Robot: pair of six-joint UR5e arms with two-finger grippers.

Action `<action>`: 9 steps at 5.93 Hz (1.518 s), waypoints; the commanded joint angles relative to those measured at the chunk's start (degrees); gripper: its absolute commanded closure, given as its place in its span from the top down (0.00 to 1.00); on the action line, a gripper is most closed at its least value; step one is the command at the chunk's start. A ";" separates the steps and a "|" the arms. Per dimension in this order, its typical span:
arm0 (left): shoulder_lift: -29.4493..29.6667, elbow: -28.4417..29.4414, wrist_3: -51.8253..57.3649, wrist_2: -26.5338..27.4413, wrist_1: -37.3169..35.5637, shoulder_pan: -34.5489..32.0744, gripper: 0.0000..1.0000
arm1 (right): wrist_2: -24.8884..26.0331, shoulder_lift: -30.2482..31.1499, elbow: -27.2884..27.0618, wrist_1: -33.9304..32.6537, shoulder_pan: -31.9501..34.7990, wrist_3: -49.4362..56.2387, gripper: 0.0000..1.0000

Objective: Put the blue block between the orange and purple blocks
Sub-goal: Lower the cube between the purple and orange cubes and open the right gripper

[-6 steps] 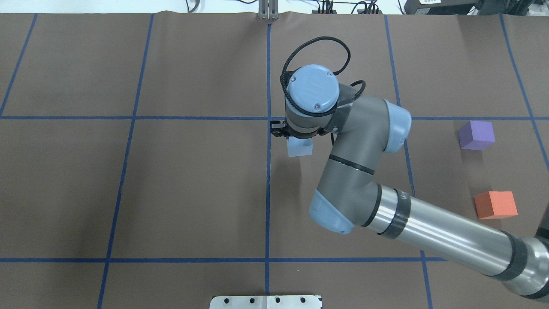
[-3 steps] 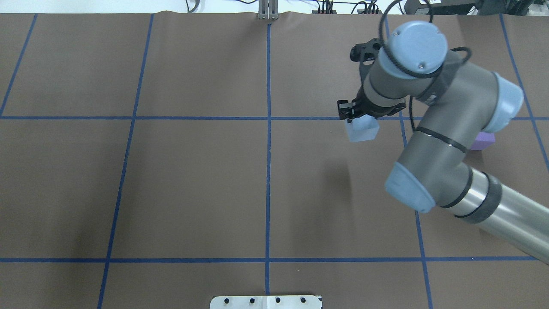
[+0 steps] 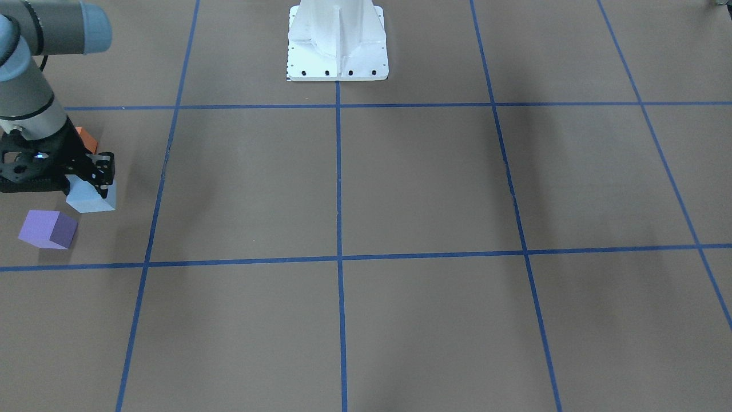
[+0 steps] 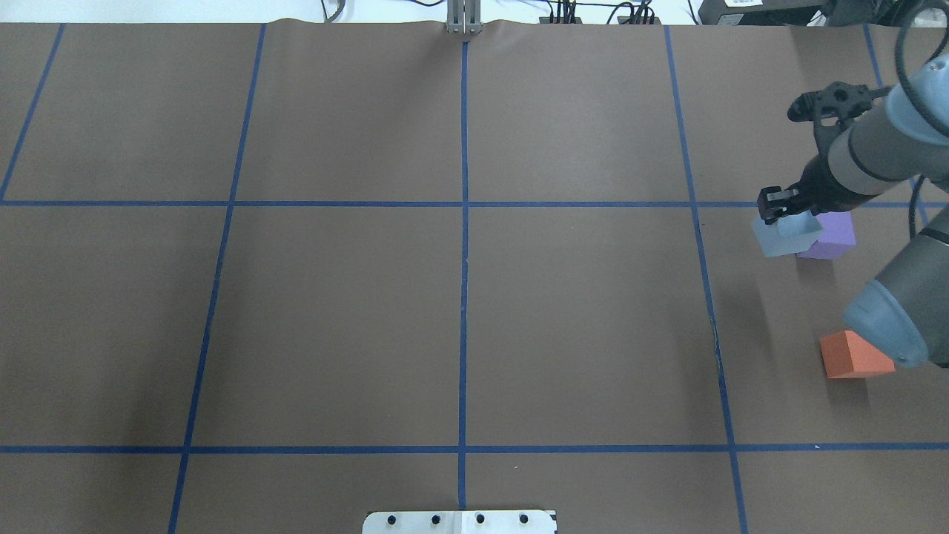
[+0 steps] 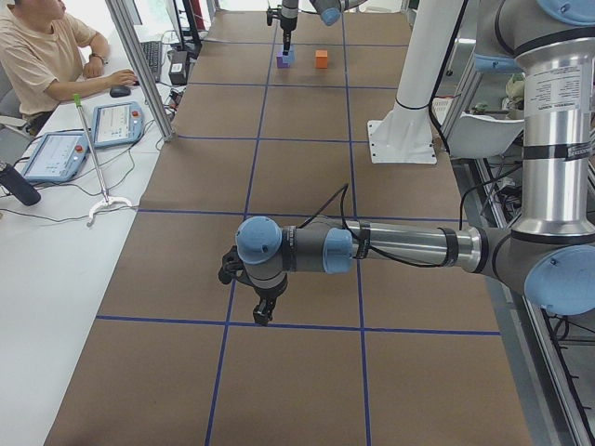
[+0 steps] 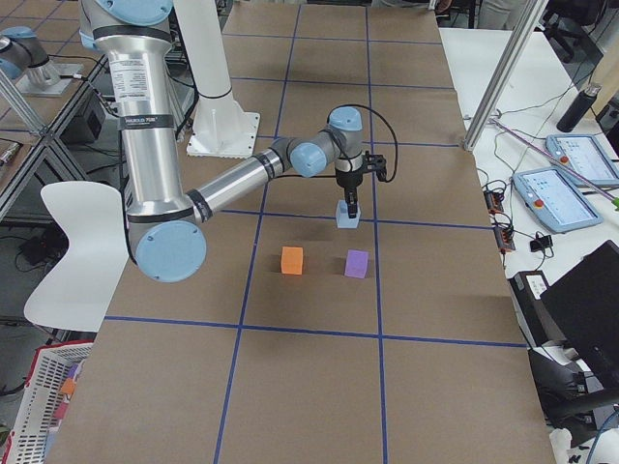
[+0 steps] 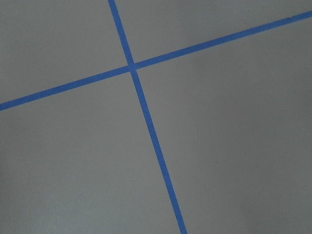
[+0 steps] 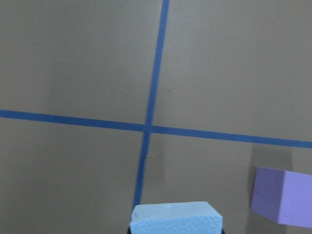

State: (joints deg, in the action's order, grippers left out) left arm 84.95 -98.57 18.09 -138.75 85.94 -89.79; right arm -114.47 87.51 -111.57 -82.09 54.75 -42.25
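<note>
Over the brown surface (image 4: 445, 311), your right pincer (image 4: 780, 213) is clamped on the blue block (image 4: 784, 237), held at its tips. In the overhead view the purple block (image 4: 836, 236) sits at the blue block's 3 o'clock, partly overlapped by it. The orange block (image 4: 852, 356) lies toward 5 o'clock. Since half a second ago, pincer and block have swung toward 3 o'clock. Your left pincer (image 5: 264, 314) hangs well apart; it is empty, but you cannot tell whether it is open or closed.

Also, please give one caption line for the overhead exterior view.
Right gripper holds the blue block near the purple block; the orange block sits apart.
</note>
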 commanded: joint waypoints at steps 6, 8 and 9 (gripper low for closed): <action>0.13 -0.40 0.02 -0.11 0.11 0.06 1.00 | -2.07 8.38 10.06 23.73 1.15 -12.25 0.48; 0.22 -0.49 0.10 -0.11 0.11 0.06 1.00 | -1.72 9.34 9.79 23.73 0.53 -12.25 0.79; 0.13 -0.83 0.02 -0.11 0.11 0.06 1.00 | -1.64 9.87 9.36 23.73 0.10 -12.25 0.99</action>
State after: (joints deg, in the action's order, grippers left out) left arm 85.14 -99.16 18.15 -138.87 86.04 -89.74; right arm -116.20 96.86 -101.90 -58.41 55.23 -54.51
